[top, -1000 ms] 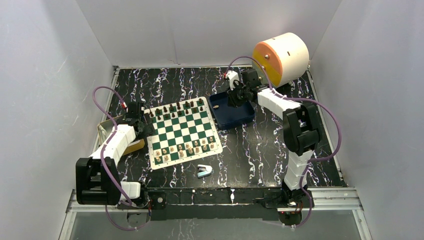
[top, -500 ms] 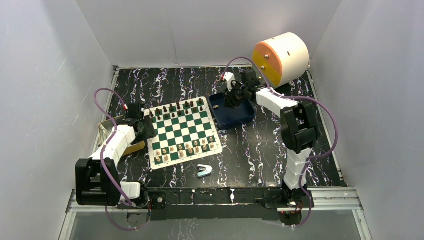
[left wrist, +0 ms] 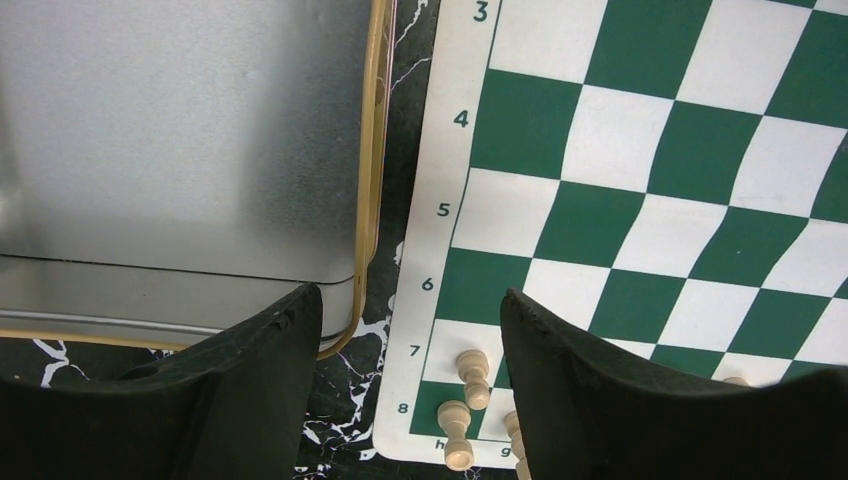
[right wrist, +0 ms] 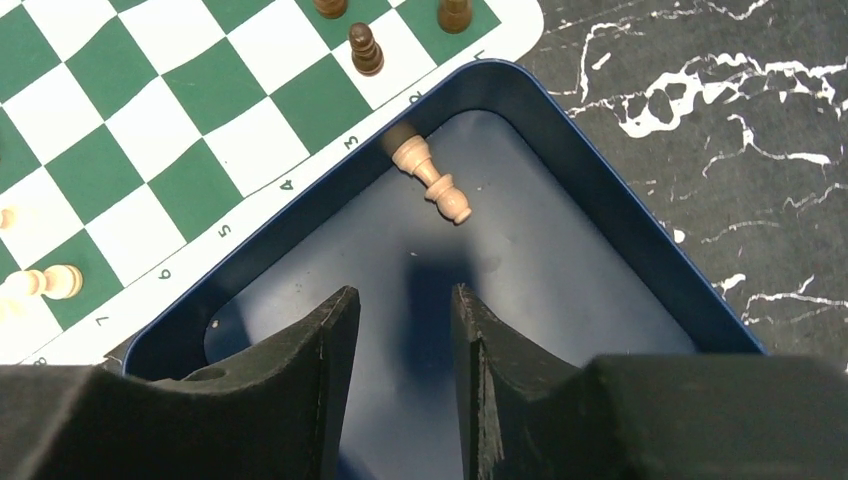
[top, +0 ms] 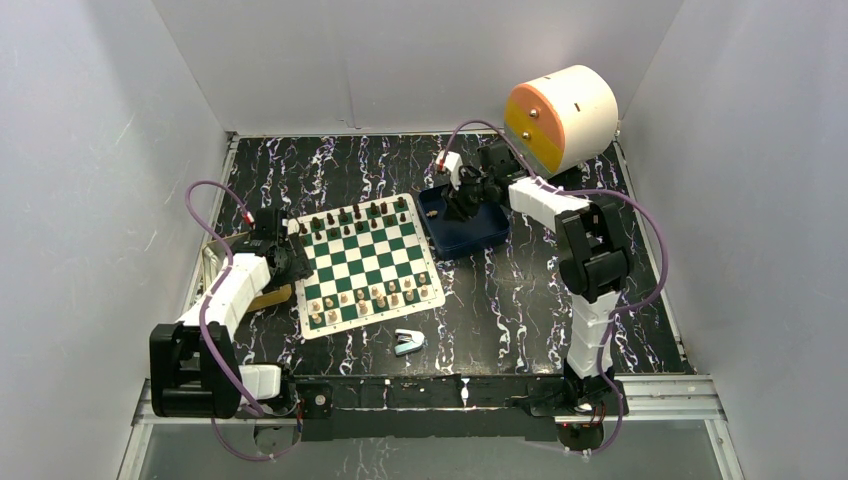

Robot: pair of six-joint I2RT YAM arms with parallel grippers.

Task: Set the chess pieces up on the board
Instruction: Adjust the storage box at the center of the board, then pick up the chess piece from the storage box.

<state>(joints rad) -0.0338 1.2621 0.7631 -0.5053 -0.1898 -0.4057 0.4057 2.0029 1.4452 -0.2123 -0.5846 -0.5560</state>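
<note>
A black counter [top: 500, 300] veined in white is seen walled in by pale panels, with a cream cylinder [top: 565, 115] with an orange face set at its far right corner. The left arm [top: 235, 285] is stretched along the left side, and the right arm [top: 590, 260] is bent back toward the middle of the far edge.

The board [top: 362, 255], a green and white checkered mat with a white border, is laid flat left of centre and slightly turned. A dark blue tray [top: 480, 235] is placed just beside the board's far right corner. A silver tin [left wrist: 180, 130] with a gold rim is set against the board's left edge and is partly covered by the left arm from above.

The left fingers [left wrist: 600, 400] are held well apart over the gap between the tin and the board's border, with nothing between them. The right fingers [right wrist: 300, 400] are held above the tray with a narrower gap, and nothing is gripped there either.

A small light-blue stapler-like object [top: 408, 342] is seen on the counter near the board's front edge.

Dark chess pieces [top: 345, 217] are lined along the board's far rows, and light chess pieces [top: 370, 298] along its near rows; two of the light ones are seen from the left wrist on the corner squares marked 7 and 8. One light piece [right wrist: 430, 180] is left lying on its side inside the tray, near the corner closest to the board.
</note>
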